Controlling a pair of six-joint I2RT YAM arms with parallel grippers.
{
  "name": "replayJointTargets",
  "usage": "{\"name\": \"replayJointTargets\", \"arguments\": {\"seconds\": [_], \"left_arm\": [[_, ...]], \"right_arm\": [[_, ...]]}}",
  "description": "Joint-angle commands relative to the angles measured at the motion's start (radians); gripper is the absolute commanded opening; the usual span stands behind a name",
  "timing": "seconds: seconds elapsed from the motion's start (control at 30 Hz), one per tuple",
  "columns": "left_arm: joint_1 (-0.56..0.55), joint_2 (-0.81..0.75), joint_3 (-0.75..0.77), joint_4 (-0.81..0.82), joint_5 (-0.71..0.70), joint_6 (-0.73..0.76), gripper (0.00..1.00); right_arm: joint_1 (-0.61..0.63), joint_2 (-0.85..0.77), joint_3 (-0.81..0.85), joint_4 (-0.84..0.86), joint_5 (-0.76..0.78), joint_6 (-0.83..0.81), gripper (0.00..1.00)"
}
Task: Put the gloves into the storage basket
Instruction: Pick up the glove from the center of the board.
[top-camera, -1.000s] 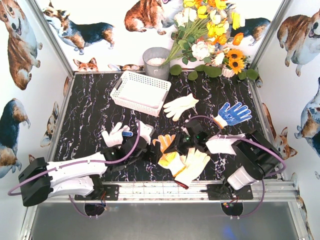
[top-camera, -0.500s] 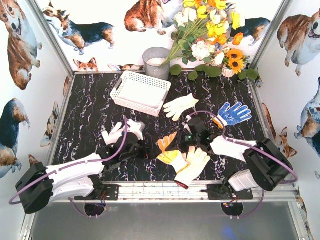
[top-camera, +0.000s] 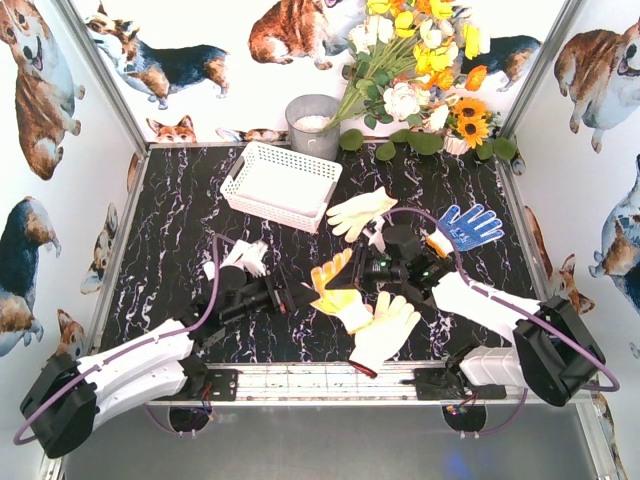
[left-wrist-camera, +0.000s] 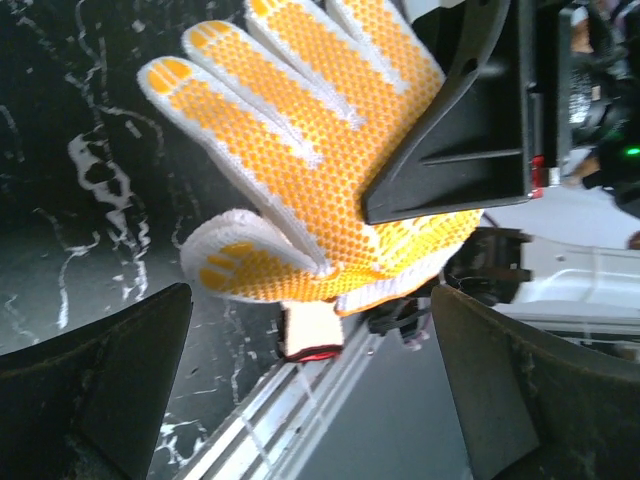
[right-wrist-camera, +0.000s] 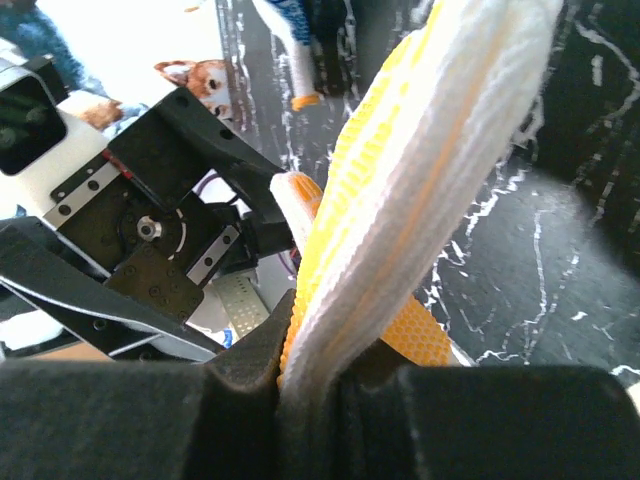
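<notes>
Orange-palmed glove (top-camera: 335, 290) pinched edge-on in the clenched right gripper (right-wrist-camera: 310, 372), mid-table. Left gripper (top-camera: 297, 297) released, jaws spread wide just left of it, gripping nothing. White glove (top-camera: 385, 330) just nearer. Second white glove (top-camera: 360, 212) and blue-dotted glove (top-camera: 468, 226) farther right. Basket (top-camera: 280, 185) far left, well apart.

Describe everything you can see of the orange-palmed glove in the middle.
The orange-palmed glove is white knit, with orange grip dots over palm and fingers and white edges. Its fingers are spread. The right tool is shut on it, pinching it edge-on; the left tool stands open facing its palm. In the top view its cuff end overlaps a white glove.
</notes>
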Motion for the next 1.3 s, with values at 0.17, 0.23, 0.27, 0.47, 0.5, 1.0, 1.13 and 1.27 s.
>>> {"name": "replayJointTargets", "arguments": {"seconds": [0.17, 0.23, 0.27, 0.47, 0.5, 1.0, 1.13, 1.27], "left_arm": [[0.103, -0.074, -0.005, 0.17, 0.125, -0.187, 1.0], [0.111, -0.076, -0.005, 0.161, 0.135, -0.199, 1.0], [0.114, -0.077, -0.005, 0.16, 0.141, -0.206, 1.0], [0.12, -0.056, -0.001, 0.18, 0.182, -0.25, 1.0], [0.121, -0.048, 0.001, 0.215, 0.193, -0.262, 1.0], [0.127, 0.087, 0.039, 0.526, 0.29, -0.406, 1.0], [0.127, 0.1, 0.048, 0.556, 0.296, -0.429, 1.0], [0.127, 0.109, 0.04, 0.604, 0.291, -0.46, 1.0]], "right_arm": [[-0.001, -0.069, 0.068, 0.125, -0.106, 0.086, 0.07], [-0.001, -0.081, 0.082, 0.124, -0.112, 0.095, 0.07], [0.0, -0.087, 0.09, 0.119, -0.117, 0.094, 0.07], [-0.001, -0.118, 0.126, 0.126, -0.136, 0.108, 0.08], [-0.001, -0.12, 0.132, 0.133, -0.142, 0.112, 0.08], [0.014, -0.115, 0.162, 0.17, -0.22, 0.128, 0.09], [0.029, -0.102, 0.173, 0.184, -0.236, 0.125, 0.1], [0.058, -0.065, 0.203, 0.22, -0.252, 0.121, 0.1]]}}
